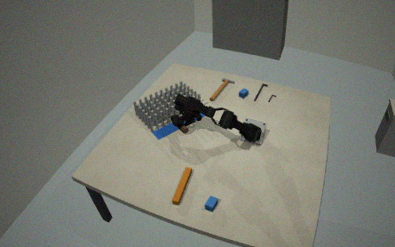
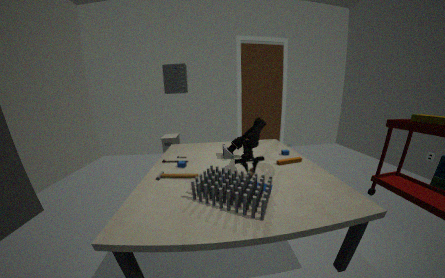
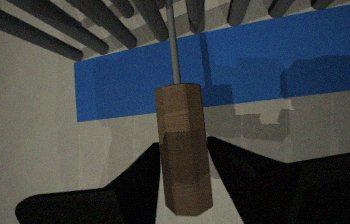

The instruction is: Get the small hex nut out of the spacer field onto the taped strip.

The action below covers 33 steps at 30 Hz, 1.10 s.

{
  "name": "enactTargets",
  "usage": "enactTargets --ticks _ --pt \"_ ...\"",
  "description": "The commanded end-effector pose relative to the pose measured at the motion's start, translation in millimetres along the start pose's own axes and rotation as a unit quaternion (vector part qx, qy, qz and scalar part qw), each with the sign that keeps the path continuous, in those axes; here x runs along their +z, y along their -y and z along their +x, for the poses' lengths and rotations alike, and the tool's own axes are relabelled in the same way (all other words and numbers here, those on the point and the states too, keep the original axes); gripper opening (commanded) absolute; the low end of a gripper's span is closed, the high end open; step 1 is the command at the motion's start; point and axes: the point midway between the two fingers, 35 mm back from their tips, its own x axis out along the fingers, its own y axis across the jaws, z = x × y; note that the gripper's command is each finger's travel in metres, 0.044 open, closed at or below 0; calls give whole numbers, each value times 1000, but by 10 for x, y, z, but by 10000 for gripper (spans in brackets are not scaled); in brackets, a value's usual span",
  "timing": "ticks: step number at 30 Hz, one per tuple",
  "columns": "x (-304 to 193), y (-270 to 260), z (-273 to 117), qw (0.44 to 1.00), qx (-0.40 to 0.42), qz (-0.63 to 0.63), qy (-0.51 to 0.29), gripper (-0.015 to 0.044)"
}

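My gripper (image 1: 183,123) (image 3: 183,144) is shut on the wooden handle (image 3: 184,115) of a tool; the handle's end also shows in the top view (image 1: 184,129). The tool's thin grey rod (image 3: 175,55) runs over the blue taped strip (image 1: 164,131) (image 3: 116,85) and up among the front spacers in the wrist view. Its far end is out of view. The grey metal spacers (image 3: 196,15) stand upright in rows behind the strip, but in front of it in the exterior view (image 2: 228,195). Whether the rod touches one I cannot tell. The hex nut is not visible.
A hammer (image 1: 219,90) (image 2: 180,176), a blue block (image 1: 243,93) and two dark hex keys (image 1: 258,92) (image 1: 272,98) lie on the far side. An orange bar (image 1: 182,186) (image 2: 289,161) and another blue block (image 1: 211,203) (image 2: 285,152) lie on the near side.
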Motion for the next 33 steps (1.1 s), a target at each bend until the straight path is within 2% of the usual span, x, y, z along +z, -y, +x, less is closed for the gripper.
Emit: enactTargets --ticks 1,33 --pt "25 -4 13 1000 2 -2 -2 0" --pt "220 0 86 1000 2 -3 -1 0"
